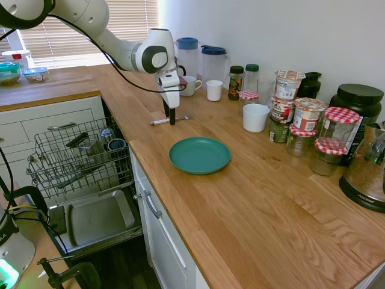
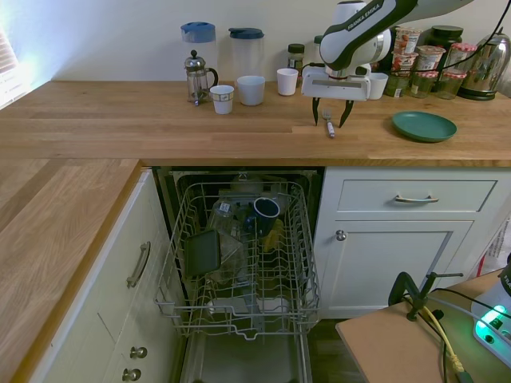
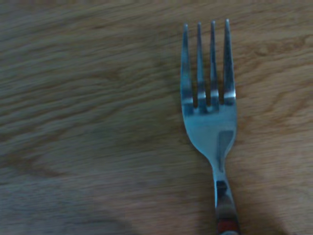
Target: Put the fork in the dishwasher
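Observation:
The fork (image 1: 160, 122) lies flat on the wooden counter, pale handle toward the counter's edge, silver tines (image 3: 208, 83) filling the wrist view. My gripper (image 2: 330, 120) is open and lowered over the fork (image 2: 328, 126), one dark finger (image 2: 315, 112) on each side of it, tips close to the wood. In the first exterior view the gripper (image 1: 171, 115) covers the fork's middle. The dishwasher stands open below the counter, its grey wire rack (image 2: 239, 255) pulled out with several dishes in it and its grey door panel (image 1: 99, 217) folded down.
A green plate (image 1: 200, 155) sits on the counter near the fork. Cups (image 2: 251, 89), two jugs (image 2: 246, 52) and a French press (image 2: 198, 77) line the wall. Jars (image 1: 310, 117) and a kettle (image 1: 367, 171) crowd the far end. White drawers (image 2: 415, 195) flank the dishwasher.

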